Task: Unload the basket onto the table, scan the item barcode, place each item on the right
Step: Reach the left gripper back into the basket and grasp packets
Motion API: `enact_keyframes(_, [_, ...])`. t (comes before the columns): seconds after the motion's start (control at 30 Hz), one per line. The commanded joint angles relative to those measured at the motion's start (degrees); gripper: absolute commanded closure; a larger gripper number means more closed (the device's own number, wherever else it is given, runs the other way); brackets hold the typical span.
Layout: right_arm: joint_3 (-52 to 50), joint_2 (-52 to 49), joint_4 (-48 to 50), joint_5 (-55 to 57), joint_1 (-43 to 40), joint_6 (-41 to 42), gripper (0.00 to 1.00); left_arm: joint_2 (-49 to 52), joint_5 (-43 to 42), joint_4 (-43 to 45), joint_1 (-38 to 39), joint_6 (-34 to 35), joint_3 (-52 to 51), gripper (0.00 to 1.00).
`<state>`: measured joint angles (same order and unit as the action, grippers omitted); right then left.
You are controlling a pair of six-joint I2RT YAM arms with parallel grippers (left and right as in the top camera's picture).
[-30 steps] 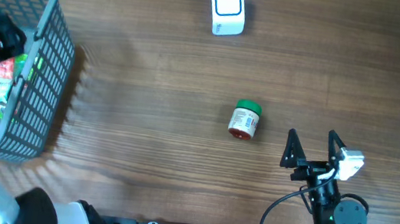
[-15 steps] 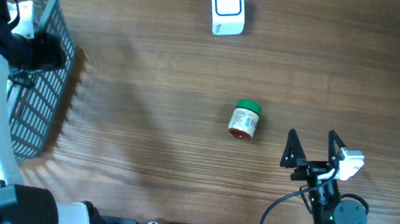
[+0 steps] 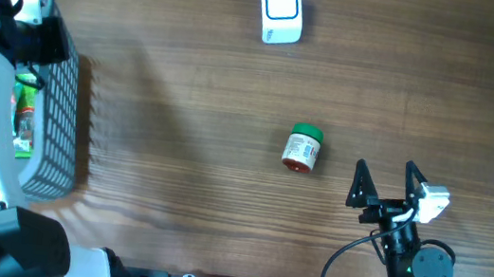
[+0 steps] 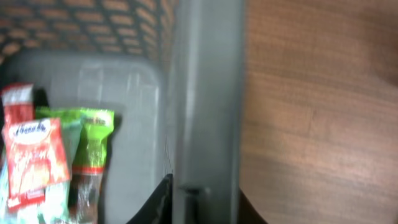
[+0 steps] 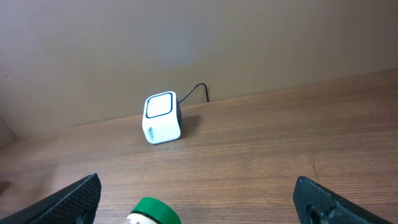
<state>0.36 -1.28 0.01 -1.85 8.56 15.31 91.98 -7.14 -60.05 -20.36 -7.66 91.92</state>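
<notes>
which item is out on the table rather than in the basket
The green-lidded jar, on its side on the wood; the red and green packets sit inside the grey basket.

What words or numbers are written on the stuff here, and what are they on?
No text here can be read for sure.
On the red packet in the basket: a white curly word, too blurred to read.
On the green packet: print too blurred to read.
On the jar: label print too small to read.
On the scanner: small blue print, too small to read.
</notes>
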Motion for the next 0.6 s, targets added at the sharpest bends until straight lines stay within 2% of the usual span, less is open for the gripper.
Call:
enact_keyframes(0.0, [0.0, 0.3, 0.3, 0.6, -0.2, -0.2, 0.0, 2.7, -1.1, 2.9, 0.0, 0.9, -1.0, 0.87])
enact_keyframes(0.17, [0.0, 0.3, 0.3, 0.6, -0.2, -0.1, 0.0, 3.6, -4.0, 6.5, 1.3, -5.1, -1.0, 0.9])
enact_keyframes(0.3, [-0.1, 0.3, 0.3, 0.6, -0.2, -0.2, 0.0, 3.6, -4.2, 8.5, 5.4, -11.9, -1.0, 0.89])
enact_keyframes(0.43, [0.0, 0.3, 0.3, 0.6, -0.2, -0.2, 0.0, 3.6, -3.9, 11.9, 9.6, -11.3, -1.0, 0.88])
enact_keyframes(0.57, [0.0, 0.3, 0.3, 0.6, -0.2, -0.1, 0.0, 3.7, -3.7, 14.3, 10.0, -8.2, -1.0, 0.88])
